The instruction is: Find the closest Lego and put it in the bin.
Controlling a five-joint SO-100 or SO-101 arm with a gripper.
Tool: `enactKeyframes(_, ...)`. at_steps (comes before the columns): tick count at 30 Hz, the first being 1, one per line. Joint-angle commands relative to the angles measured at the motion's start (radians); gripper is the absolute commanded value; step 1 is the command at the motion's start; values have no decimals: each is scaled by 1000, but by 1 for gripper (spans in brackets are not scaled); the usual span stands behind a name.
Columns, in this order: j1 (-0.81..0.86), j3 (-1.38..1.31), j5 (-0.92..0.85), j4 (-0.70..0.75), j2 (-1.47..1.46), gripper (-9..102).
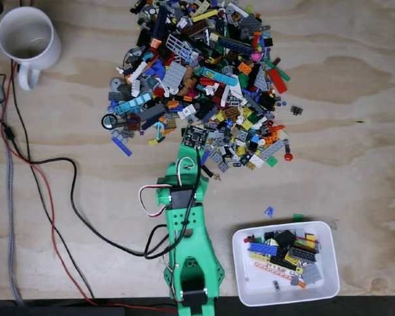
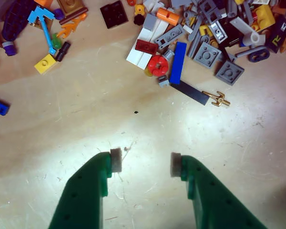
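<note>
A: Where is the tool [image 2: 144,163] right now?

B: In the wrist view its two green fingers [image 2: 88,188] stand spread apart with bare pale worktop [image 2: 62,124] between the grey pads, holding nothing. In the fixed view the green arm [image 1: 186,230] reaches up from the bottom edge toward the lower edge of the brick pile [image 1: 204,79].

A: And the Lego?

B: The small black square plate [image 2: 114,13] lies flat at the top of the wrist view, left of centre, well ahead of the fingertips and apart from them. In the fixed view the same plate [image 1: 195,137] sits at the pile's lower edge, just past the tip of the arm.

A: What lies near it?

B: In the wrist view, an orange cylinder [image 2: 168,16] to its right, then a white plate [image 2: 142,47] with a dark red piece on it, a red round piece [image 2: 157,65] and a long blue brick [image 2: 177,63]. A yellow brick [image 2: 45,63] lies off to the left.

A: The bin?

B: The white tray [image 1: 250,280] sits at the lower right of the fixed view, beside the arm's base, already holding a heap of mixed bricks. A white mug [image 1: 27,39] stands at the upper left, with cables [image 1: 52,191] trailing down the left side.
</note>
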Motion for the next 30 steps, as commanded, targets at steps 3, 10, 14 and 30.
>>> enactKeyframes(3,121,100,37,-18,138,15)
enactKeyframes(10,121,103,43,-21,135,15)
enactKeyframes(14,121,109,44,-20,130,15)
enactKeyframes(30,278,278,-414,-195,38,18)
